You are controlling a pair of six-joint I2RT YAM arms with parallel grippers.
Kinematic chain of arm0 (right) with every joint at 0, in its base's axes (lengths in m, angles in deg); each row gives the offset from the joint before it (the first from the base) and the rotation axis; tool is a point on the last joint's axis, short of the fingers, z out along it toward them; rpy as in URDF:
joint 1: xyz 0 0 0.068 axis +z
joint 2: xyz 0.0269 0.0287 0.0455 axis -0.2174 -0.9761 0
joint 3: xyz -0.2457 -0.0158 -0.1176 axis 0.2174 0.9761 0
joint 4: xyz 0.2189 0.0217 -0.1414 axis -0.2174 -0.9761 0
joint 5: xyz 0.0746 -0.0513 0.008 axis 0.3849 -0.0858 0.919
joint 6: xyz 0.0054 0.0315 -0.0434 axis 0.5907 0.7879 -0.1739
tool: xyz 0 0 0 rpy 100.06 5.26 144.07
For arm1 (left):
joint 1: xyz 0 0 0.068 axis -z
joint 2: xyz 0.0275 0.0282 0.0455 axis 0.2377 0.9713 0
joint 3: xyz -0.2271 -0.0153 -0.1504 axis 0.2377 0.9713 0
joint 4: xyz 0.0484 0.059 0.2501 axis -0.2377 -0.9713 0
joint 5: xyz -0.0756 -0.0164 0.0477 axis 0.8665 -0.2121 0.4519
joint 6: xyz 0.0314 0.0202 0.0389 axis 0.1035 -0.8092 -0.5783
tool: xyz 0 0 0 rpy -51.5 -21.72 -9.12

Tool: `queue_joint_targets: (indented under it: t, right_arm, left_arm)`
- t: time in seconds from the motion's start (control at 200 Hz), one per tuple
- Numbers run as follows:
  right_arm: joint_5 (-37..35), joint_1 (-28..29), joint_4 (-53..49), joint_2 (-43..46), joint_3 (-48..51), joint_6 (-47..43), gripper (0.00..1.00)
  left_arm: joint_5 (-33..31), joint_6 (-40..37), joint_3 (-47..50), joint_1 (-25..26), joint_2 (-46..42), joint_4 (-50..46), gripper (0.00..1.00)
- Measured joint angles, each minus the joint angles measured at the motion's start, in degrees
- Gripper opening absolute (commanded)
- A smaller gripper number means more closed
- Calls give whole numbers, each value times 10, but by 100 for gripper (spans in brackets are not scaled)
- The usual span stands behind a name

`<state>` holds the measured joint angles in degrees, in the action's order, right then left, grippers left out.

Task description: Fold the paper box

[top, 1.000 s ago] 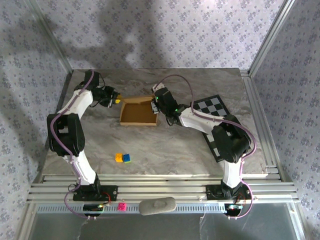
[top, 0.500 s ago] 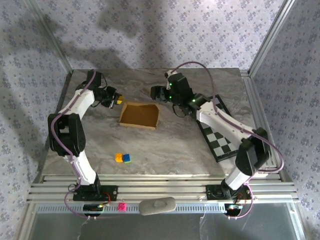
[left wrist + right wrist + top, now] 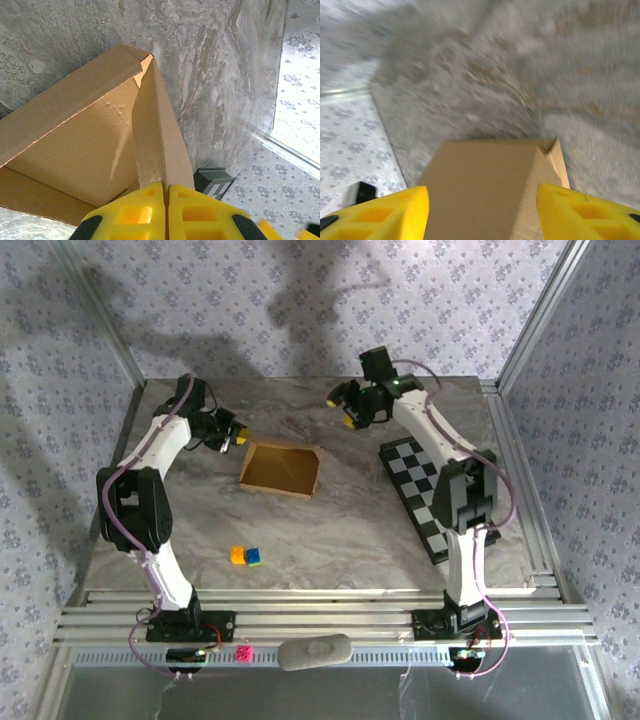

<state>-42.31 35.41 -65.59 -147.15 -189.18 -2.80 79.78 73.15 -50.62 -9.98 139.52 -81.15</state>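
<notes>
the left tool [image 3: 166, 199] has its yellow fingers pressed together, clamped on a thin side flap of the shallow tan-brown cardboard paper box [image 3: 282, 470]. the rest of the paper box opens out beyond the fingertips and to their left in the wrist view, lying on the grey marbled desk [image 3: 330, 530]. the right tool [image 3: 482, 202] has its yellow fingers wide apart, gripping nothing, clear of the paper box ahead of it. a black-and-white checkerboard sheet [image 3: 425, 490] lies on its far side from the box.
</notes>
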Motion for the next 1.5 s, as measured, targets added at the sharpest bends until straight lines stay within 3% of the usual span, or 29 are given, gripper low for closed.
queue_joint_targets:
  t: [0.185, 0.495, 0.845, 1.184, 1.499]
  right_arm:
    - [67, 20, -63, -39, 5, 63, 59]
    - [132, 31, -46, -39, 11, 136, 57]
    - [150, 44, -35, -50, 17, 176, 52]
    - [167, 43, -26, -76, -1, 220, 40]
    - [171, 34, -29, -81, -46, 230, 37]
  left_arm:
    - [0, 0, -5, 0, 5, 0, 0]
    - [0, 0, -12, 1, 13, -2, 0]
    - [-2, 0, -15, 2, 15, -2, 0]
    - [-15, 1, -16, 1, 15, 3, 0]
    - [-16, 7, -55, 0, 15, 0, 0]
